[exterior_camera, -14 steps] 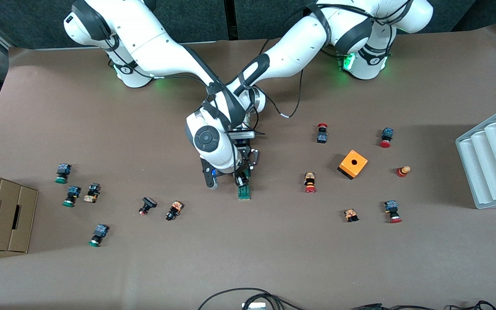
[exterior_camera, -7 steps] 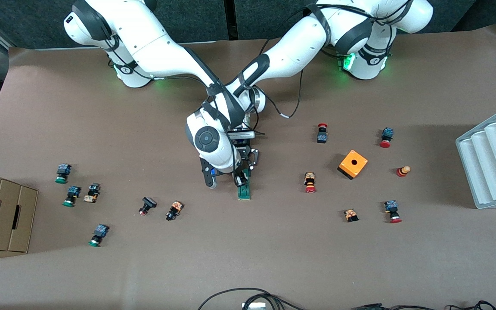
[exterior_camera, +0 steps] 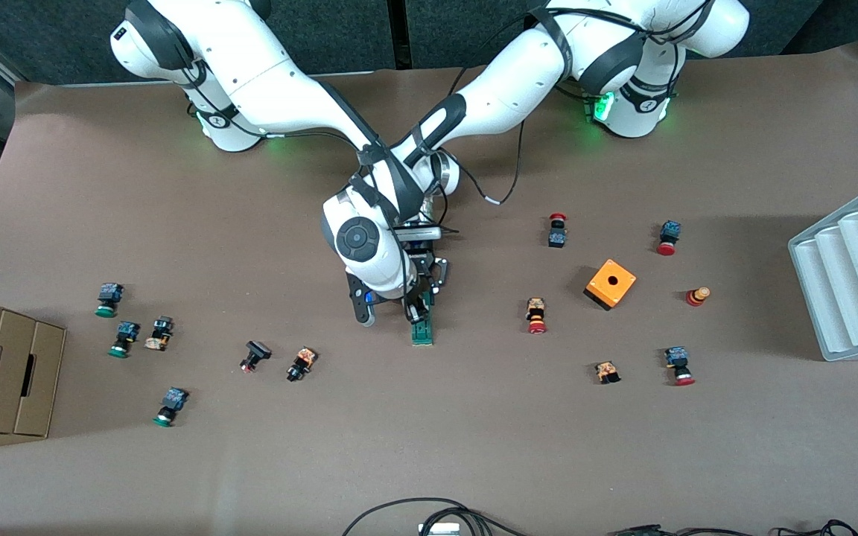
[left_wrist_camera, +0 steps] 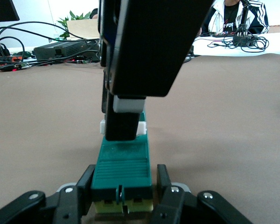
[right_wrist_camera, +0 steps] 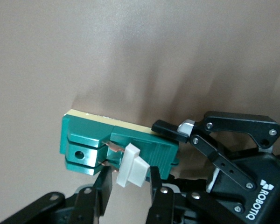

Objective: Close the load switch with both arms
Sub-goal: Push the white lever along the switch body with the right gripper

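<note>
The dark-green load switch (exterior_camera: 421,333) lies mid-table. In the left wrist view the load switch (left_wrist_camera: 123,163) sits between my left gripper's (left_wrist_camera: 123,186) fingers, which are shut on its end near the yellow base. In the right wrist view my right gripper (right_wrist_camera: 128,179) is just above the switch (right_wrist_camera: 88,135). Its fingers (right_wrist_camera: 102,186) stand on either side of the white tab (right_wrist_camera: 130,165), slightly apart from it, so it is open. The left gripper's finger (right_wrist_camera: 170,127) shows against the switch's side. Both arms cross above the switch and hide most of it in the front view.
An orange cube box (exterior_camera: 611,284) and several red-capped push buttons (exterior_camera: 536,316) lie toward the left arm's end. Several green-capped buttons (exterior_camera: 122,339) and a cardboard box (exterior_camera: 1,372) are toward the right arm's end. A white ribbed tray (exterior_camera: 853,275) sits at the table edge.
</note>
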Controlling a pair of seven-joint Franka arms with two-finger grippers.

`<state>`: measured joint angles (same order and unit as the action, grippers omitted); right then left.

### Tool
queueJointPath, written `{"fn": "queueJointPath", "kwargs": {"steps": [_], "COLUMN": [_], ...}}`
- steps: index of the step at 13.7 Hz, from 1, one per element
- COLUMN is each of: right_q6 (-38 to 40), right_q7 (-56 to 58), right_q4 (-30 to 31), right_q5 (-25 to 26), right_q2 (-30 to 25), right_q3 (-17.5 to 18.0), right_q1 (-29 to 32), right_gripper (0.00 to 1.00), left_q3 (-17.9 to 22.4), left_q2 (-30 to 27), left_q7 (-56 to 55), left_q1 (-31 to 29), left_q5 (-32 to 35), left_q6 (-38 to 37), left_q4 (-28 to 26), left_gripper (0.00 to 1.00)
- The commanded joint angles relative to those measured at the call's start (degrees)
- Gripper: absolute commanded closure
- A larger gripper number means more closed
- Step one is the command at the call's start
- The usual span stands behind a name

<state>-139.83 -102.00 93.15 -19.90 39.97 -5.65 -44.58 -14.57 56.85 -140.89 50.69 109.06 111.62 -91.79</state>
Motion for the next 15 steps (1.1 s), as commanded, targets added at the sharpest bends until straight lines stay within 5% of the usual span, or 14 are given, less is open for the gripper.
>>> {"fn": "queueJointPath", "kwargs": {"steps": [1, 15], "right_q6": [-1.59, -1.68], "right_q7": [0.48, 0.84], "right_q4": [0.54, 0.28], "right_q5": [-1.72, -1.46], "right_q2": [0.10, 0.37], "right_q3": [-0.67, -0.67], "right_q1": [-0.86, -0.68], "right_gripper": [0.61, 0.72], "left_q3": [-0.37, -0.37], "left_q2": [1.07, 0.98], "left_q7": [-0.79, -0.70], "left_q1": [0.02, 0.02], "left_q5": [0.97, 0.97], "left_q6": [-1.23, -1.23], "left_q4": [1.08, 1.35], "left_gripper": [0.41, 0.41]}}
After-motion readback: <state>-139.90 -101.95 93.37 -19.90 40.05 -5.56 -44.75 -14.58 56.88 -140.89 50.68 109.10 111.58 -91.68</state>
